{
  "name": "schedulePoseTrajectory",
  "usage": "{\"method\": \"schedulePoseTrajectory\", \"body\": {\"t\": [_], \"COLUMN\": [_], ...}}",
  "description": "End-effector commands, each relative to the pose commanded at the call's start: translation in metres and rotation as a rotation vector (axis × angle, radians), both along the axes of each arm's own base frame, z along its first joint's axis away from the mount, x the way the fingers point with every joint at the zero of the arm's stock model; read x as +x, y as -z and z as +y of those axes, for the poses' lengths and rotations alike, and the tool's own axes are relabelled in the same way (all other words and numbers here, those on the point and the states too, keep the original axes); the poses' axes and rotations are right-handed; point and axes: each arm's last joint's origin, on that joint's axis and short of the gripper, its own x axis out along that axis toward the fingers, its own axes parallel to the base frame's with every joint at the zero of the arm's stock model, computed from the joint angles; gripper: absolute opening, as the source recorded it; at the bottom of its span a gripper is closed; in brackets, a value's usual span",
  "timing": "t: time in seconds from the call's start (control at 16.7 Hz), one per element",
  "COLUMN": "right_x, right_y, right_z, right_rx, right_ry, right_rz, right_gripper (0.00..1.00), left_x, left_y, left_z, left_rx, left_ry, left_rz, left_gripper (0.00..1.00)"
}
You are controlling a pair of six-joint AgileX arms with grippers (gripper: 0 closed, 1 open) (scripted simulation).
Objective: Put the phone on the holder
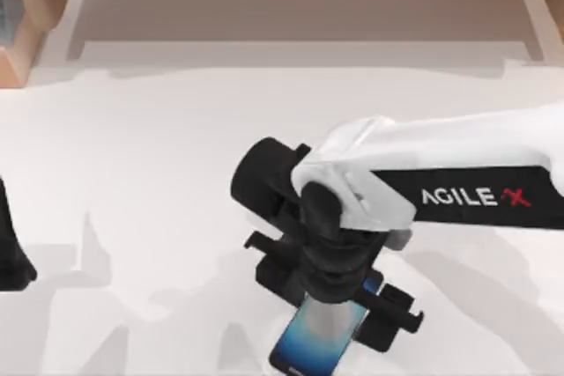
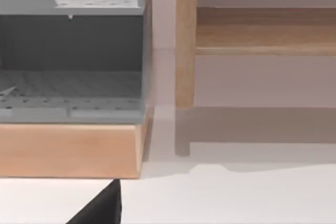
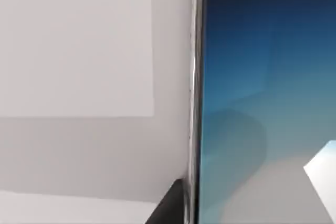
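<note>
Phone (image 1: pixel 315 338) lies just under my right gripper (image 1: pixel 339 292); grasp I cannot tell. Open table (image 1: pixel 159 156) lies leftward; left arm (image 1: pixel 11 248) parked.

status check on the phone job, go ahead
Right gripper low over the phone, jaws hidden. Phone near the table's front edge, black gripper parts beside it. Left arm parked at left edge.

The phone (image 1: pixel 319 338) is a slim black-framed rectangle with a glowing blue screen, facing up and angled slightly, near the desk's front edge. Its upper end is hidden, between black gripper (image 1: pixel 388 313) parts.
</note>
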Motion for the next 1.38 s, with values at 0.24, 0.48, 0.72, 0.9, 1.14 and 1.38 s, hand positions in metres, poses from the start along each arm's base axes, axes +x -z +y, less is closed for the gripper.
{"method": "schedulePoseTrajectory", "body": {"t": [0.24,0.48,0.72,0.9,1.14,1.38], "right_x": [0.0,0.0,0.001,0.018,0.068,0.127], "right_y": [-0.011,-0.019,-0.021,-0.048,-0.092,-0.136], "right_z": [0.0,0.0,0.0,-0.001,-0.037,-0.13], "right_rx": [0.0,-0.001,0.014,0.152,0.403,0.556], "right_ry": [0.0,0.0,-0.004,-0.055,-0.173,-0.302], "right_rz": [0.001,0.001,-0.002,-0.033,-0.129,-0.388], "right_gripper": [0.0,0.0,0.0,0.0,0.0,0.0], "left_x": [0.0,0.0,0.0,0.0,0.0,0.0], "left_y": [0.0,0.0,0.0,0.0,0.0,0.0], "left_z": [0.0,0.0,0.0,0.0,0.0,0.0], "left_rx": [0.0,0.0,0.0,0.0,0.0,0.0], "left_ry": [0.0,0.0,0.0,0.0,0.0,0.0], "left_rz": [0.0,0.0,0.0,0.0,0.0,0.0], "left_gripper": [1.0,1.0,1.0,1.0,1.0,1.0]}}
